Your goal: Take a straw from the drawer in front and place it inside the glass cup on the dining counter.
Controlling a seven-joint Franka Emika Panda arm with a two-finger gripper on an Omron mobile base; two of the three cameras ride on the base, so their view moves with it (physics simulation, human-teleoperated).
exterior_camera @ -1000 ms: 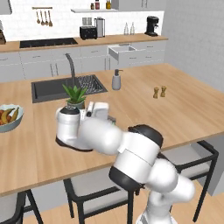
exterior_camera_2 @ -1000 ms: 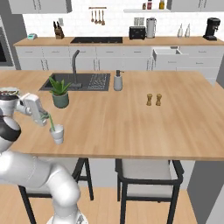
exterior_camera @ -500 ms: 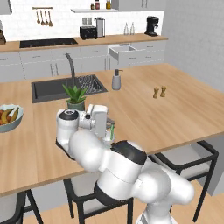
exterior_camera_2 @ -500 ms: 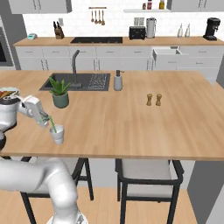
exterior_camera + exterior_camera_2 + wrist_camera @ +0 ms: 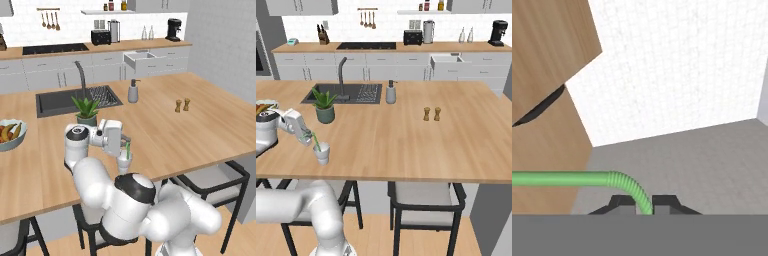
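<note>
Jaws are closed narrow on the straw (image 5: 629, 187), which bends and runs toward 9 o'clock in the hand view. The gripper (image 5: 308, 138) holds the straw's upper part, its lower end inside the cup (image 5: 321, 153), near the counter's (image 5: 406, 140) front edge. A plant pot (image 5: 325, 114) stands at 12 o'clock from the cup, a soap bottle (image 5: 390, 93) at 1 o'clock, two shakers (image 5: 431, 114) at 2 o'clock. Stools (image 5: 423, 196) sit below the edge.

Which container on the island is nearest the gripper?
The glass cup, directly under the gripper with the green straw in it; plant pot and soap bottle stand farther back.
</note>
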